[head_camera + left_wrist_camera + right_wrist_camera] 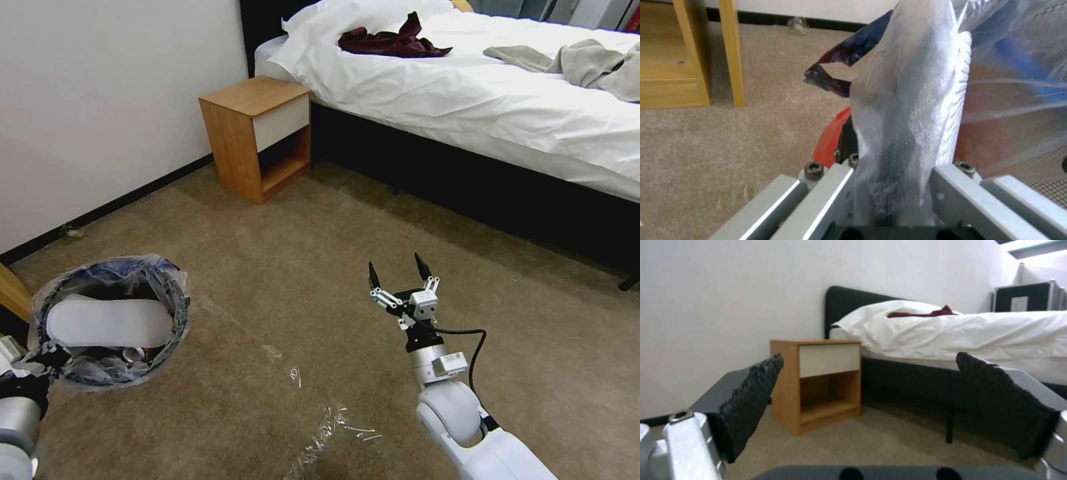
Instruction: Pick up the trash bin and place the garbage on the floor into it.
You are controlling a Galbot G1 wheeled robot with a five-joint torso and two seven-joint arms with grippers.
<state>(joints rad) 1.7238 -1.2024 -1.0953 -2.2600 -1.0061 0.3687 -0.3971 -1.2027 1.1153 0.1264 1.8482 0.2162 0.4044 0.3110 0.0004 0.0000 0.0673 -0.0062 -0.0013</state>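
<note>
The trash bin [170, 293], a round bucket lined with a clear, blue-printed bag, hangs just above the floor [280, 253] at the lower left. Garbage fills it, with a white slipper [110, 321] lying flat on top. My left gripper [30, 363] is shut on the bin's near rim. In the left wrist view the gripper [891, 166] pinches the bag liner [911, 100] beside the red rim [831, 140]. My right gripper [399, 270] hovers open over bare carpet at centre, empty, and the right wrist view shows its black pads [751, 400] wide apart.
A wooden nightstand [257, 137] stands against the wall beside the bed [467, 87]. Wooden furniture [10, 293] sits at the left edge, close to the bin. A small scrap [70, 233] lies by the baseboard. Clear tape strips [320, 427] shine on the carpet in front of me.
</note>
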